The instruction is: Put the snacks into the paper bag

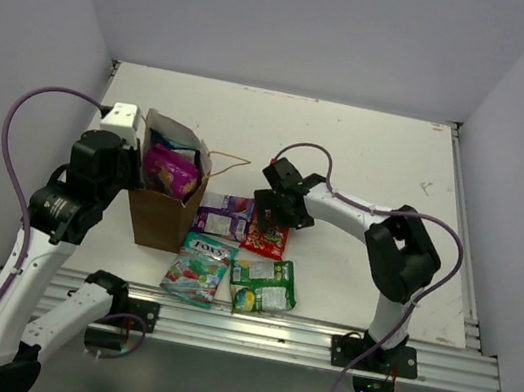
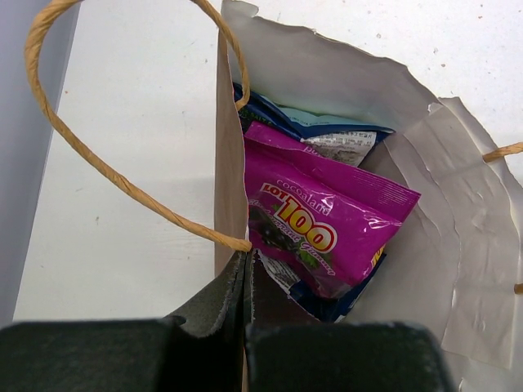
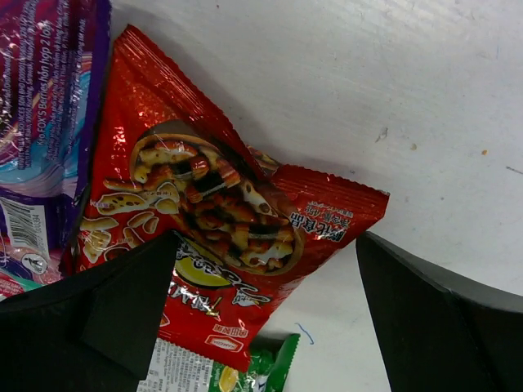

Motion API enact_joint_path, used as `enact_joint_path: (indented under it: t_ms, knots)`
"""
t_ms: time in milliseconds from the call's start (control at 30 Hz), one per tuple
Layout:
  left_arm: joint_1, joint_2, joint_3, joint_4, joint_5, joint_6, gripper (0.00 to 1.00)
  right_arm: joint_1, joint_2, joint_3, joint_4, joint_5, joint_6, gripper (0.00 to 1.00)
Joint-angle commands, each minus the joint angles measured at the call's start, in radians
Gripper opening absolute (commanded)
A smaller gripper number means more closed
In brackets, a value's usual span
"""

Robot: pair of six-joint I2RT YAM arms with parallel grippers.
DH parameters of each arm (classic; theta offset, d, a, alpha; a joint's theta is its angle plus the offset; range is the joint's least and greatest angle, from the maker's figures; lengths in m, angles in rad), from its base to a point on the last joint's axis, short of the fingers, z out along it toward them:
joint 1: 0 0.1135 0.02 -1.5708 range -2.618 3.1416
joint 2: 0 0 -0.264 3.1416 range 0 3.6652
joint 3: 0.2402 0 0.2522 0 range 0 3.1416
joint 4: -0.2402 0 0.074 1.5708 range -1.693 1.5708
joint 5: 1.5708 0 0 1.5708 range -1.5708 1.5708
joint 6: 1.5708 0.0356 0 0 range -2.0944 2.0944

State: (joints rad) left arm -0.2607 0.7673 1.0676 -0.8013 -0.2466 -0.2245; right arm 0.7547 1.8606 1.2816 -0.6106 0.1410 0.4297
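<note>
White tabletop [image 1: 379,166] carries the loose snacks, and the right gripper [image 3: 270,314] hangs over them with its jaws spread wide and empty. Directly under the gap lies the red-orange packet [image 3: 221,204], flat on the table. It sits closer to the finger on the purple packet's [image 3: 41,122] side than to the other, and its long axis runs slantwise across the line on which the jaws would close. The paper bag [image 1: 162,214] stands upright beyond the purple packet on that same side. The left gripper [image 2: 249,327] is pinched onto its wall, with a magenta packet [image 2: 327,220] inside. The right arm is clearly the nearer one, so the pick looks like a straight descent, perhaps after a small wrist turn.
</note>
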Motion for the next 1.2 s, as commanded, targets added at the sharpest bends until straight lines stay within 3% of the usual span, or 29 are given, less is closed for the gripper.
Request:
enact_joint_path:
  t_ms: [0, 100, 133, 167, 200, 233, 400, 567, 633, 733, 800, 933, 1167]
  knots:
    - [-0.011, -0.01, 0.014, 0.022, 0.012, 0.004, 0.0, 0.003, -0.006, 0.009, 0.098, 0.023, 0.032, 0.96]
    - [-0.011, -0.013, 0.012, 0.02, 0.004, 0.005, 0.0, -0.005, 0.021, -0.016, 0.112, 0.005, 0.02, 0.94]
    - [-0.011, -0.011, 0.012, 0.02, 0.004, 0.004, 0.0, -0.008, 0.029, -0.022, 0.121, -0.01, 0.012, 0.65]
    - [-0.011, -0.011, 0.012, 0.022, 0.004, 0.005, 0.0, -0.009, 0.037, -0.019, 0.12, -0.027, 0.011, 0.48]
    - [-0.012, -0.01, 0.012, 0.022, 0.004, 0.007, 0.0, -0.011, 0.043, -0.012, 0.112, -0.035, 0.0, 0.2]
    - [-0.012, -0.008, 0.012, 0.022, 0.003, 0.007, 0.0, -0.009, 0.038, 0.001, 0.073, -0.026, -0.002, 0.0]
    - [-0.012, -0.008, 0.012, 0.02, -0.003, 0.008, 0.0, -0.008, -0.104, 0.198, -0.067, 0.09, -0.054, 0.0]
    - [-0.012, -0.002, 0.012, 0.025, 0.001, 0.008, 0.0, 0.06, -0.091, 0.771, -0.233, 0.184, -0.14, 0.0]
    - [-0.012, 0.0, 0.012, 0.025, 0.003, 0.008, 0.0, 0.101, 0.013, 1.05, -0.297, 0.145, -0.169, 0.0]
    - [-0.012, 0.003, 0.012, 0.025, 0.004, 0.008, 0.0, 0.17, 0.164, 1.328, -0.351, 0.053, -0.181, 0.0]
    - [-0.012, 0.004, 0.017, 0.025, 0.003, 0.008, 0.0, 0.199, 0.189, 1.34, -0.298, -0.003, -0.154, 0.0]
    - [-0.012, 0.004, 0.022, 0.024, -0.002, 0.01, 0.0, 0.279, 0.196, 1.14, -0.198, -0.099, -0.103, 0.0]
    - [-0.012, -0.005, 0.015, 0.022, -0.003, 0.007, 0.0, 0.35, 0.269, 1.09, -0.222, -0.083, -0.152, 0.0]
